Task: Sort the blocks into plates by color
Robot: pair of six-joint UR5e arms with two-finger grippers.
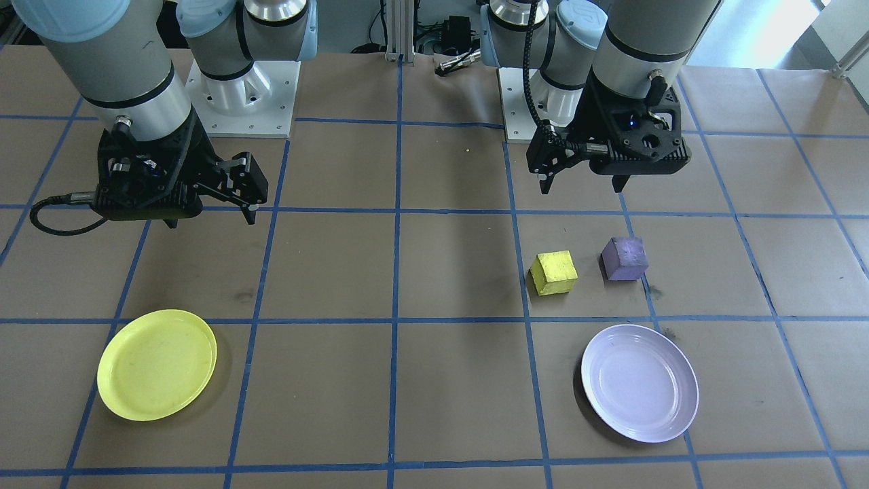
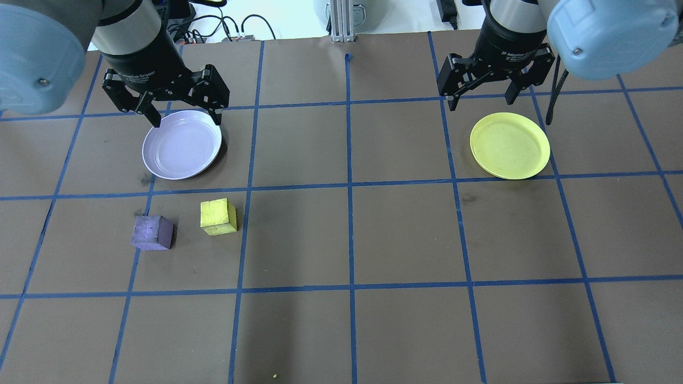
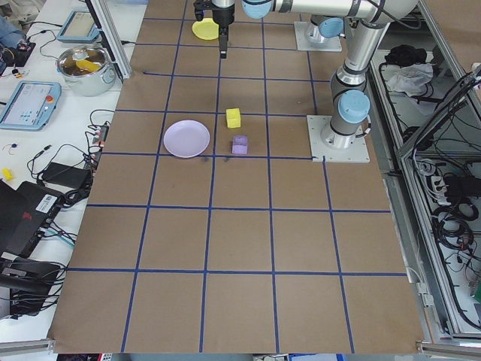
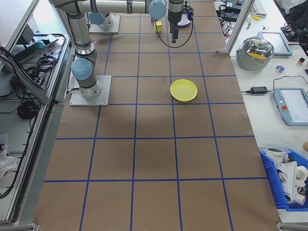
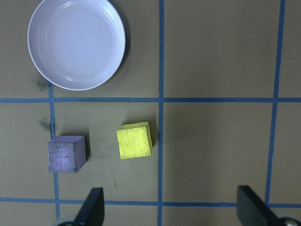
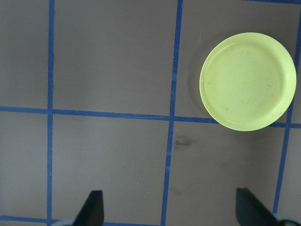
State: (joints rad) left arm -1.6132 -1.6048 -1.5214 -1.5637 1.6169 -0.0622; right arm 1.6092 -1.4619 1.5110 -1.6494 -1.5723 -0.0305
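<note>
A yellow block (image 2: 218,216) and a purple block (image 2: 152,232) sit side by side on the brown table, a small gap between them. Just beyond them lies the empty lavender plate (image 2: 181,145). The empty yellow plate (image 2: 509,145) lies far off on the right side. My left gripper (image 2: 187,120) hangs open high over the table short of the lavender plate, holding nothing. My right gripper (image 2: 482,104) hangs open above bare table short of the yellow plate, also holding nothing. The left wrist view shows the yellow block (image 5: 134,141), purple block (image 5: 67,153) and lavender plate (image 5: 76,42); the right wrist view shows only the yellow plate (image 6: 248,81).
Blue tape lines grid the brown table (image 2: 352,240). Both robot bases (image 1: 244,95) stand at the robot's edge. A black cable (image 1: 54,221) loops off the right wrist. Side benches hold a metal pot (image 3: 84,64) and tablets.
</note>
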